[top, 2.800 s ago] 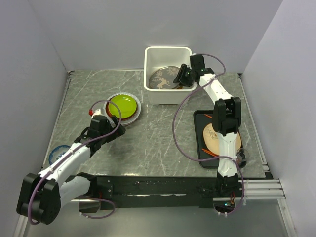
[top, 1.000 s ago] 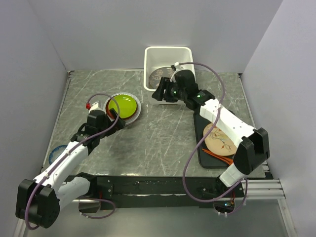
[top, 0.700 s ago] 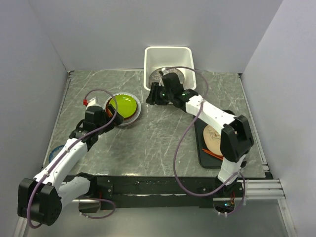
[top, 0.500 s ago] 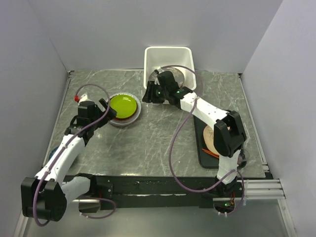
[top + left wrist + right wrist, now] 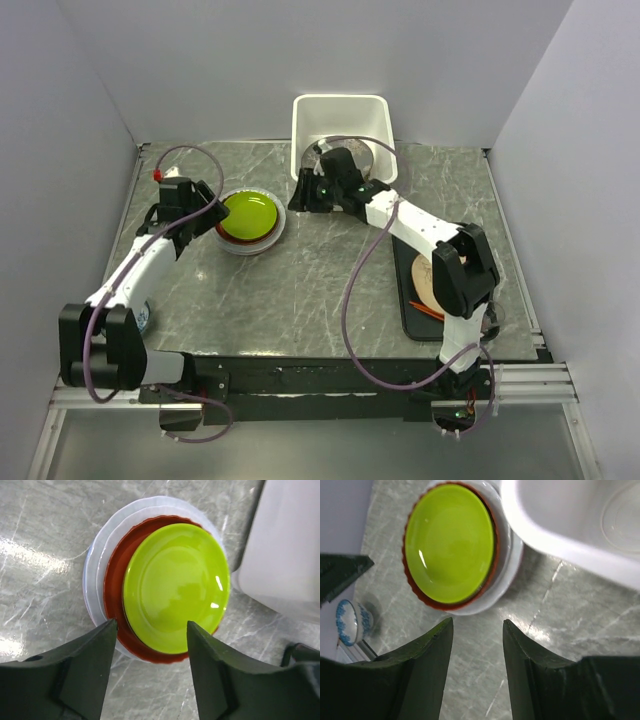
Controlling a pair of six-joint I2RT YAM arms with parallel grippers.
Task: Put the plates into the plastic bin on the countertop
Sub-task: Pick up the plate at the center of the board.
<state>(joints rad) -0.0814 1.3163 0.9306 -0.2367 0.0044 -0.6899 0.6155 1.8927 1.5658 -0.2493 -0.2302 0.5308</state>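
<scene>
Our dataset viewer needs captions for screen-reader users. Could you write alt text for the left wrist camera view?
A lime green plate tops a red-brown plate and pale plates, stacked on the grey marble countertop. The open left gripper frames the stack's near edge from above, and the white plastic bin stands at the right.

right end effector (image 5: 477, 622) off bin (image 5: 340, 99), nearing plates (image 5: 248, 215)

A black tray (image 5: 407, 303) lies on the right, a small blue-patterned bowl (image 5: 351, 621) far left.
</scene>
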